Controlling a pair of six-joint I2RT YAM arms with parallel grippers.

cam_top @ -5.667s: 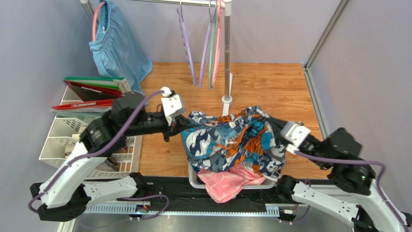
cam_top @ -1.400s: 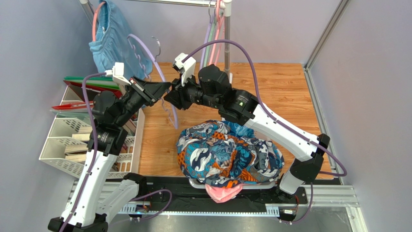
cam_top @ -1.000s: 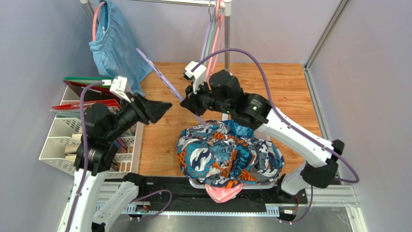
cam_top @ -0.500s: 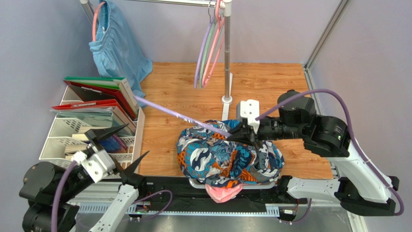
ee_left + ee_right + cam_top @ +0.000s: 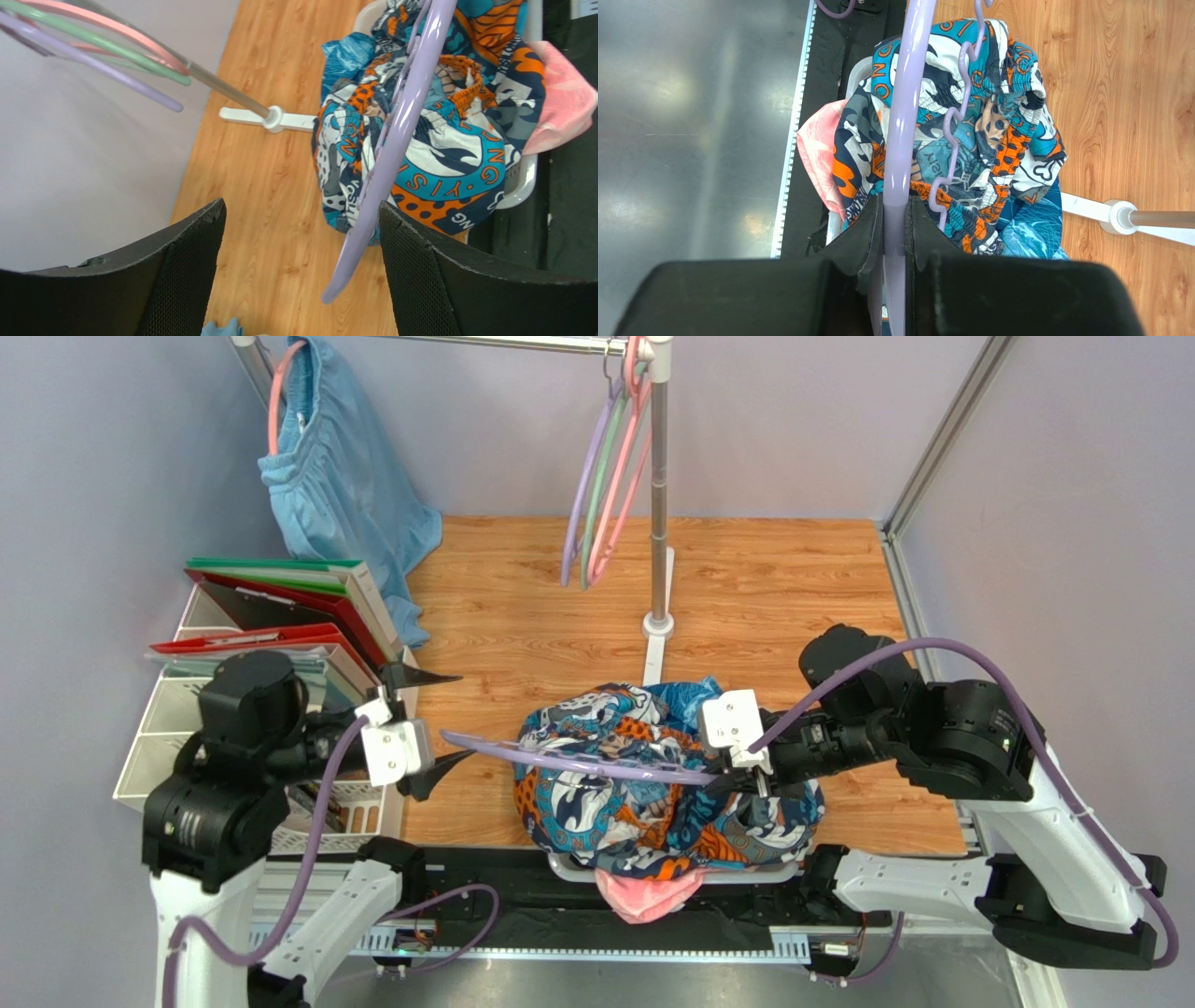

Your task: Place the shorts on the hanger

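Observation:
The shorts, a busy orange, teal, navy and white print, lie bunched in a white basket at the near middle. The lavender hanger lies level across their top. My right gripper is shut on its right end, and the right wrist view shows the hanger pinched between both fingers of the gripper over the shorts. My left gripper stands open just left of the free end. In the left wrist view the hanger tip hangs between the spread fingers, untouched.
A pink garment spills over the basket's near edge. A rack pole with purple, green and pink hangers stands behind. Light-blue shorts hang at the back left. File trays with folders sit beside the left arm.
The right arm swung the hanger from the rear centre down onto the shorts. The left arm pulled back to the near left, then came forward to the hanger's free end.

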